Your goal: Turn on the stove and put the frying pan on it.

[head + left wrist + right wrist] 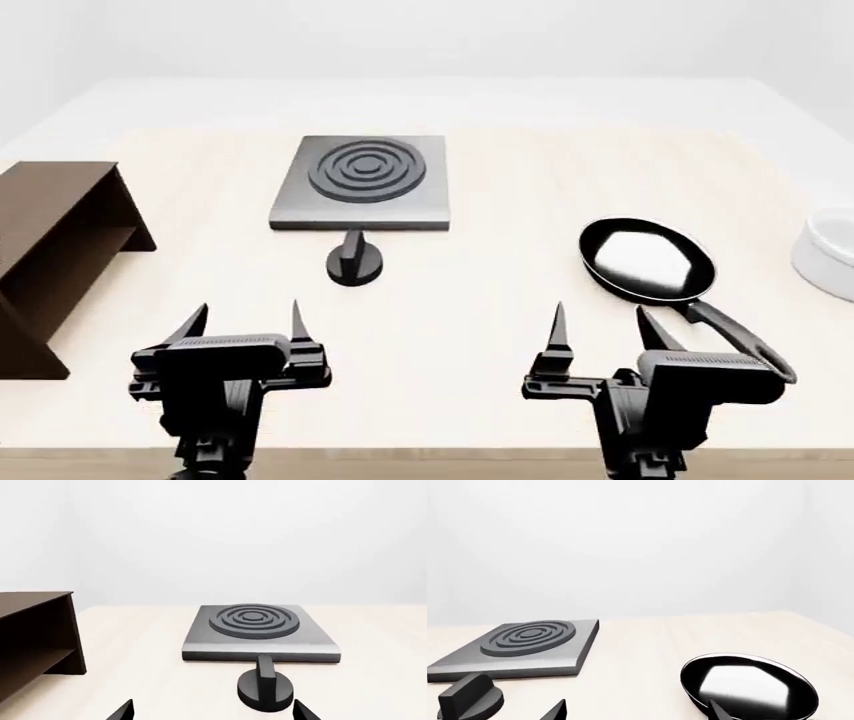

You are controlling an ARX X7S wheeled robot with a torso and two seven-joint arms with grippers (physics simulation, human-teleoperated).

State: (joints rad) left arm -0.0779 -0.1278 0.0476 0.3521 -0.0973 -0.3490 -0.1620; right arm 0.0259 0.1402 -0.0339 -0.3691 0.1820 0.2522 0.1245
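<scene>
Pointing toward the right pincer (598,327), the frying pan (647,260) handle; both pincers gape, empty.

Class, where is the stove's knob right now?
In the head view the knob stands on the table just in front of the stove, ahead of the left end effector and left of the frying pan.

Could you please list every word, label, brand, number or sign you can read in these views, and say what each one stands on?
None: no readable text shows in any view.
The stove bears only dark concentric rings, no markings.
Its knob is plain black, with no dial marks visible.
The frying pan, wooden shelf, white bowl, left claw and right claw carry no labels.
</scene>
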